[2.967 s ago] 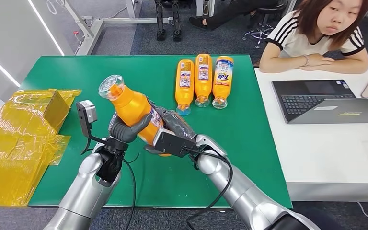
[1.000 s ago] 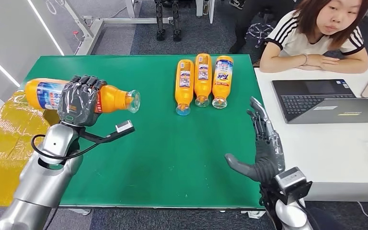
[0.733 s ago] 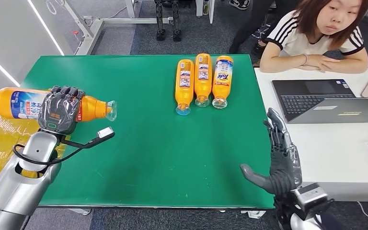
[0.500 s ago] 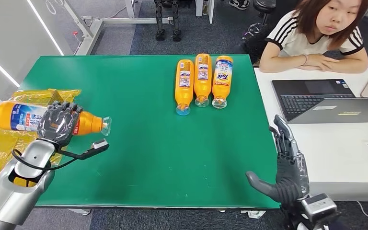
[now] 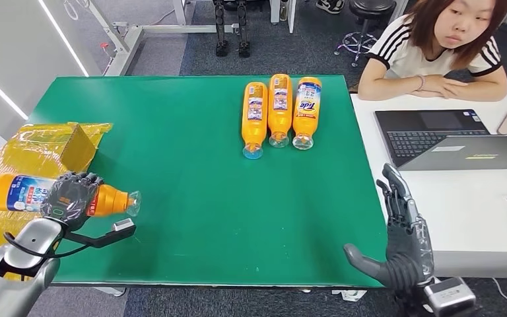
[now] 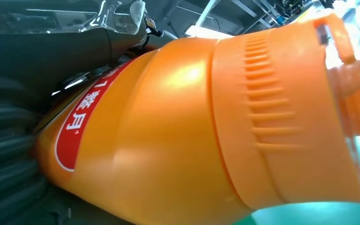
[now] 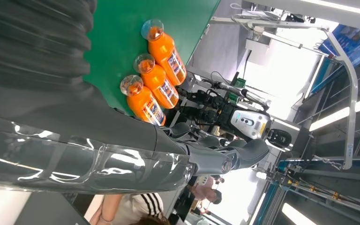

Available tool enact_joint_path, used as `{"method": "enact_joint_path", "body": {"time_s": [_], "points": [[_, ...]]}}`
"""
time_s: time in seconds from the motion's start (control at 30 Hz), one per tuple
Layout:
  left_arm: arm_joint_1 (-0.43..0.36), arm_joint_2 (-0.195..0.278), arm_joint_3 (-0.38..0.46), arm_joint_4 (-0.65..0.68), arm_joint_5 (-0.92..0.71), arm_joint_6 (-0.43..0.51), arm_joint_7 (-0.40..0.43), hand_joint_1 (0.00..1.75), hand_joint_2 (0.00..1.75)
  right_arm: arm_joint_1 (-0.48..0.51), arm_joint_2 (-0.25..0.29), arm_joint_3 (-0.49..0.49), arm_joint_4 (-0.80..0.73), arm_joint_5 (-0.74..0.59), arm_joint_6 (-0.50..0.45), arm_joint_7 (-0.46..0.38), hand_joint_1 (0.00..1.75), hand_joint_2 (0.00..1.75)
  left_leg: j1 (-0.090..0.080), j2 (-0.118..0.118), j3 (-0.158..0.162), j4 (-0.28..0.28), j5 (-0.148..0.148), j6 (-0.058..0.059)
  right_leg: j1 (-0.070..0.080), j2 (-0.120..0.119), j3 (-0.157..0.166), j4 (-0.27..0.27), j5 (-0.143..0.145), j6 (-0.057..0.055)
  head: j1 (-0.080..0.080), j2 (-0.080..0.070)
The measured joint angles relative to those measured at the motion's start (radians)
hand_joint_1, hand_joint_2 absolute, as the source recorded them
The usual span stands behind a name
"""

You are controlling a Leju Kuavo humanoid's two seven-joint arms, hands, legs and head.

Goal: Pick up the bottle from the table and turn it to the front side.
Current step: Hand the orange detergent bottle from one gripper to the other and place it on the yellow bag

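Bottle (image 5: 20, 193) first: from the head view, I am grasping it in my left hand (image 5: 70, 195), fingers wrapped around its labelled middle, and it is lying sideways in the air at the near left corner of the green table (image 5: 191, 218). Its clear cap is pointing in toward the table, while its base with the blue and white label is reaching out toward the left edge, above the yellow wrapped packages (image 5: 23, 158) sitting beside that edge. My right hand (image 5: 403, 241) is hanging released at the near right corner, fingers spread and pointing away from me, holding nothing. Three other bottles (image 5: 279, 109) are lying side by side against one another near the far edge, caps toward me. On the white desk (image 5: 449, 205) adjoining the right edge, a laptop (image 5: 455, 139) is standing open, and a person (image 5: 445, 46) is sitting behind it with arms folded on the desk.

From the left wrist view, the bottle (image 6: 178, 136) is lying pressed against my dark fingers (image 6: 9, 159), its red label patch next to them and its ribbed orange collar leading toward the clear cap.

From the right wrist view, my open right hand (image 7: 98, 140) is stretching across the frame with nothing in it, and the three other bottles (image 7: 154, 75) are lying in a row on the green table (image 7: 122, 37) beyond it.
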Motion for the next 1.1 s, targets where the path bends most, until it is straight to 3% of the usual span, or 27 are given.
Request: {"method": "enact_joint_path", "body": {"time_s": [0.17, 0.4, 0.57, 0.77, 1.0, 1.1], "points": [[-0.031, -0.038, 0.004, 0.089, 0.047, -0.002, -0.043, 1.75, 1.75, -0.002, 0.013, -0.006, -0.005, 0.015, 0.017, 0.003, 0.00, 1.75, 0.000, -0.001, 0.000, 0.000, 0.000, 0.000, 0.000, -0.001, 0.000, -0.001, 0.000, 0.000, 0.000, 0.000], [-0.161, -0.160, -0.002, 0.393, 0.081, 0.058, -0.056, 1.75, 1.75, -0.027, 0.030, -0.008, -0.004, 0.039, 0.037, 0.014, 0.00, 1.75, 0.000, -0.001, 0.000, 0.000, 0.000, 0.000, 0.000, -0.001, 0.001, 0.000, 0.001, 0.000, 0.000, 0.000], [-0.249, -0.215, -0.003, 0.571, 0.116, 0.072, -0.076, 1.75, 1.75, -0.066, 0.034, 0.007, 0.005, 0.040, 0.045, 0.032, 0.00, 1.75, 0.000, -0.002, 0.001, 0.001, 0.001, 0.001, 0.000, -0.003, 0.002, 0.000, 0.001, 0.000, 0.000, 0.000], [-0.328, -0.243, -0.002, 0.696, 0.127, 0.040, -0.074, 1.75, 1.75, -0.093, 0.037, 0.023, 0.013, 0.041, 0.045, 0.047, 0.00, 1.75, 0.000, -0.006, 0.004, 0.000, 0.001, 0.000, 0.000, -0.007, 0.006, 0.000, 0.000, 0.000, 0.000, 0.000], [-0.397, -0.259, -0.003, 0.809, 0.075, -0.016, -0.002, 1.75, 1.75, -0.093, 0.040, 0.039, 0.016, 0.050, 0.045, 0.056, 0.00, 1.75, 0.000, -0.005, 0.010, -0.002, 0.002, -0.001, 0.000, -0.006, 0.012, 0.000, 0.000, -0.001, 0.000, 0.000], [-0.409, -0.254, -0.003, 0.835, 0.067, -0.018, 0.009, 1.59, 1.75, -0.080, 0.046, 0.040, 0.017, 0.056, 0.045, 0.054, 0.00, 1.75, 0.000, -0.005, 0.011, -0.002, 0.002, -0.001, 0.000, -0.006, 0.012, 0.001, 0.000, -0.001, 0.000, 0.000]]}}
